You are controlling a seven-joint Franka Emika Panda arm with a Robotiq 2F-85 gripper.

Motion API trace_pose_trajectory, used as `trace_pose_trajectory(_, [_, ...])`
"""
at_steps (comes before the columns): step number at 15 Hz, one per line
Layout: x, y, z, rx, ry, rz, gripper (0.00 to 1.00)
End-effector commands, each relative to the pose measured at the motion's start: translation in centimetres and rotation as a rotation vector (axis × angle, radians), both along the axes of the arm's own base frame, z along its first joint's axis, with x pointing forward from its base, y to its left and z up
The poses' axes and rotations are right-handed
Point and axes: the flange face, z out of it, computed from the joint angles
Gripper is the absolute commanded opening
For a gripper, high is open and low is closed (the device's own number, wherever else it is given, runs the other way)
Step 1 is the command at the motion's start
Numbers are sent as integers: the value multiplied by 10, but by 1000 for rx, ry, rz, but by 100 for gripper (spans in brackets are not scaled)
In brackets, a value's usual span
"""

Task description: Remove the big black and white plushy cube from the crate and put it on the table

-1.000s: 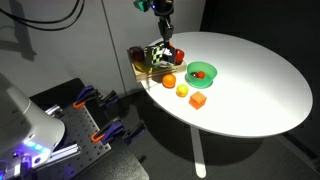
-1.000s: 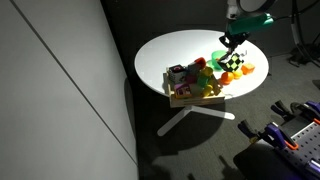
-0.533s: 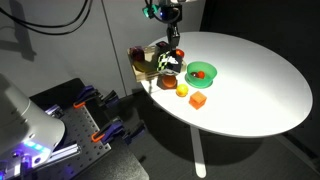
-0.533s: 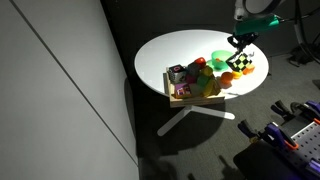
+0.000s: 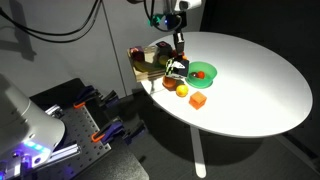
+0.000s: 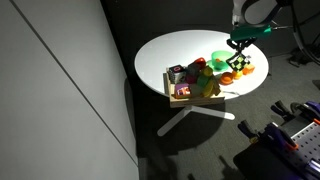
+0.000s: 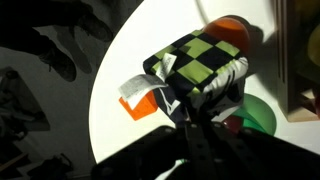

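My gripper [image 5: 178, 58] is shut on the big black and white plushy cube [image 5: 178, 69] and holds it above the round white table [image 5: 250, 80], outside the crate [image 5: 147, 60]. The cube hangs between the crate and the green bowl [image 5: 204, 71]. In an exterior view the gripper [image 6: 240, 48] holds the cube [image 6: 241, 62] beyond the crate [image 6: 195, 92]. In the wrist view the checkered cube [image 7: 195, 72] fills the centre, clamped at its lower part by my gripper [image 7: 200, 108], over the white table [image 7: 120, 60].
An orange ball [image 5: 170, 83], a yellow piece [image 5: 182, 91] and a small orange cube [image 5: 198, 100] lie on the table below the held cube. The wrist view shows the orange cube [image 7: 140, 100], the green bowl [image 7: 262, 115] and an orange ball [image 7: 228, 28]. The crate holds several toys.
My gripper has carried the cube away from over the crate, towards the green bowl and a little lower.
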Motion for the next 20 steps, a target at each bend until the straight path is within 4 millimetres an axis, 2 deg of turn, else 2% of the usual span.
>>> trace_pose_trajectory(1, [20, -6, 1, -35, -33, -39, 3])
trace_pose_trajectory(5, [32, -10, -5, -41, -41, -58, 3])
trace_pose_trajectory(9, [36, -6, -16, -45, -30, -50, 3])
trace_pose_trajectory(10, [37, -4, -18, -46, -28, -47, 28])
trace_pose_trajectory(12, [38, 1, -21, -46, -24, -39, 34])
trace_pose_trajectory(15, [39, 7, -18, -41, -27, -29, 58])
trace_pose_trajectory(20, [40, 14, -1, -3, -45, -23, 97])
